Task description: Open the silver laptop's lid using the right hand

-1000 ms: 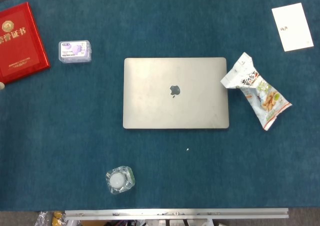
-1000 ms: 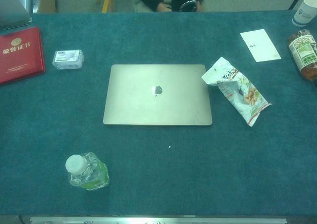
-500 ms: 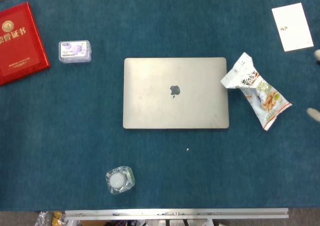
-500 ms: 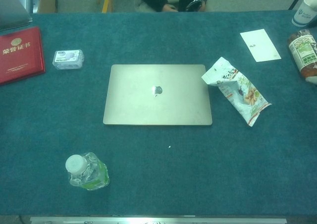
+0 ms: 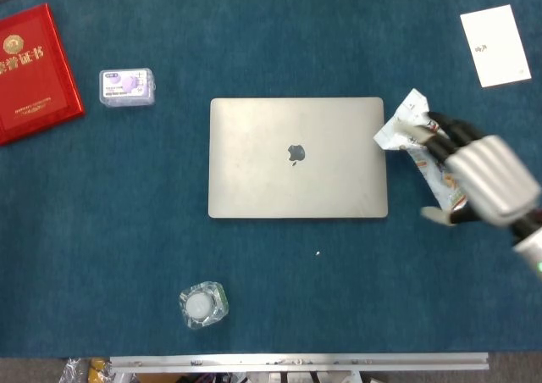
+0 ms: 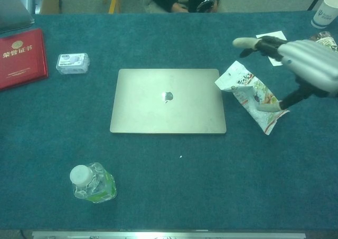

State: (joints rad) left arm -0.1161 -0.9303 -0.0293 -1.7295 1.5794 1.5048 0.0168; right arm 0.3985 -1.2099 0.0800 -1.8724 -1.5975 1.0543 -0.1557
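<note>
The silver laptop [image 5: 297, 158] lies shut in the middle of the blue table, logo up; the chest view shows the laptop [image 6: 168, 100] flat too. My right hand [image 5: 478, 176] hovers to the laptop's right, above the snack bag, fingers spread and holding nothing. In the chest view the right hand [image 6: 296, 64] hangs over the table's right side, apart from the laptop. My left hand is not seen in either view.
A snack bag [image 5: 423, 141] lies just right of the laptop, partly under the hand. A water bottle [image 6: 92, 182] stands front left. A red certificate book [image 5: 32, 69] and a small tissue pack [image 5: 127, 87] lie at the left, a white card [image 5: 495, 45] at the back right.
My right hand has come in from the right edge and now hovers over the snack bag. The laptop has not moved.
</note>
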